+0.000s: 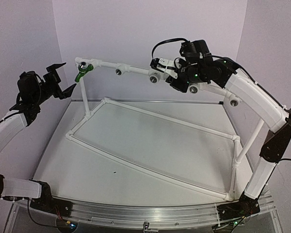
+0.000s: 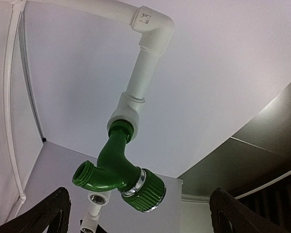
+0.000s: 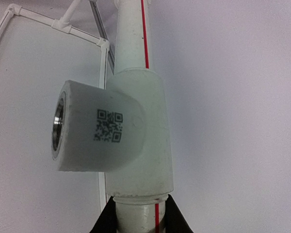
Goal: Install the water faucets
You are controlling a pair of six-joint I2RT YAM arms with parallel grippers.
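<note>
At 6 o'clock in the top view the two arm bases stand on the near edge of the table [image 1: 111,179]. On the table lies the flat bottom loop of a white pipe frame [image 1: 145,167], with posts going up to a top rail [image 1: 133,69] at the far side.

At about 9 o'clock the left claw [image 1: 69,75] hangs in the air with its jaws standing wide apart and nothing between them. It is just beside the green faucet [image 1: 83,71] and does not touch it. The faucet is at about 11 o'clock, at the left corner of the top rail. In the left wrist view it sits in a white fitting [image 2: 128,109] under a short pipe from an elbow [image 2: 153,24]. Its green cap with a silver ring is at the lower right, and the two dark fingers [image 2: 43,213] show on both sides below it.

At about 1 o'clock the right claw [image 1: 162,72] is closed on the top rail, just beside a tee fitting [image 1: 154,77]. In the right wrist view the socket of this tee has no faucet in it, and a printed square code is on its side.
</note>
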